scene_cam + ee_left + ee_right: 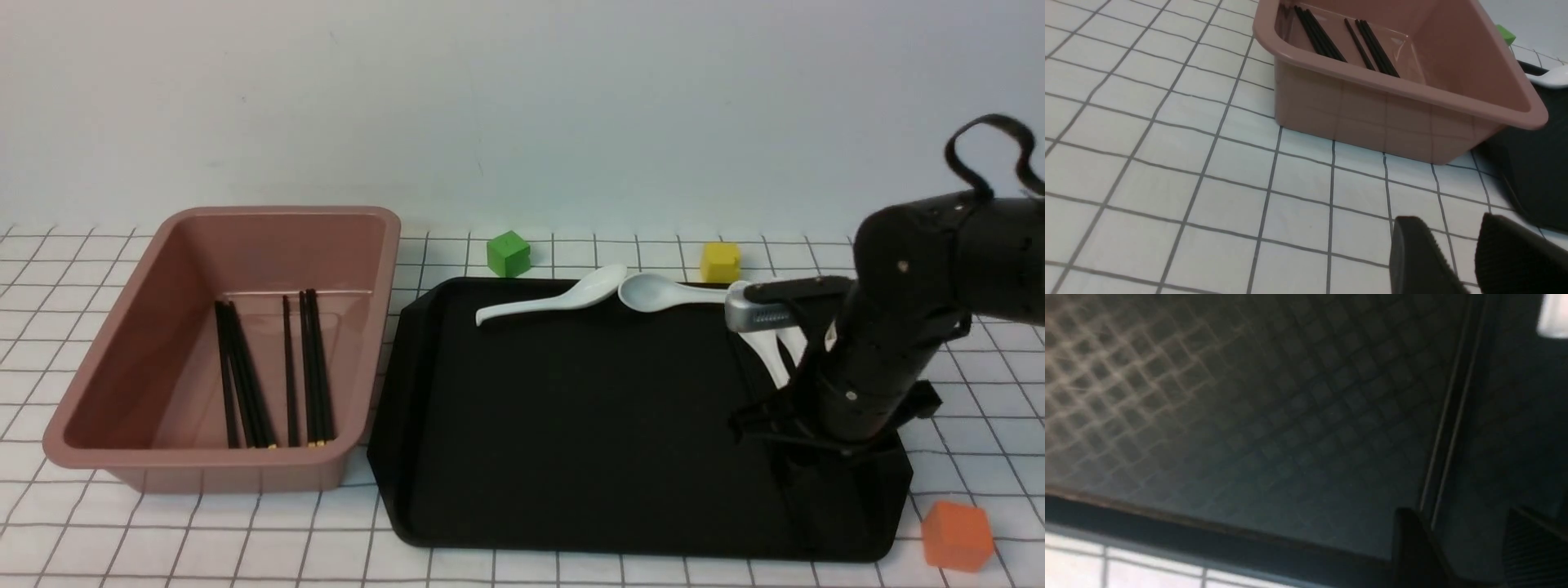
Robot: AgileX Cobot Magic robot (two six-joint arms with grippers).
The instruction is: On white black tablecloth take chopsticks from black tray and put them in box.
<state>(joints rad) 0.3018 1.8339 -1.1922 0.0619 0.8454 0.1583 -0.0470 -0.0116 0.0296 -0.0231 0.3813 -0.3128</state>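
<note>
The pink box [163, 310] stands on the gridded tablecloth [204, 539] at the left, with several black chopsticks [269, 376] lying in it; both show in the left wrist view, box [1372, 110] and chopsticks [1347, 41]. The black tray [571, 408] lies to its right. My right arm [882, 359] reaches down over the tray's right end. In the right wrist view two thin chopsticks [1447, 416] lie on the tray [1249, 416] and run in between the jaws of my open right gripper [1457, 514], close to one finger [1412, 547]. My left gripper [1449, 222] is open and empty above the cloth.
Two white spoons [555, 300] [669, 292] lie at the tray's far edge, and two more sit partly behind my right arm. A green cube [508, 252] and a yellow cube [720, 261] stand behind the tray. An orange cube [957, 535] is at its near right corner.
</note>
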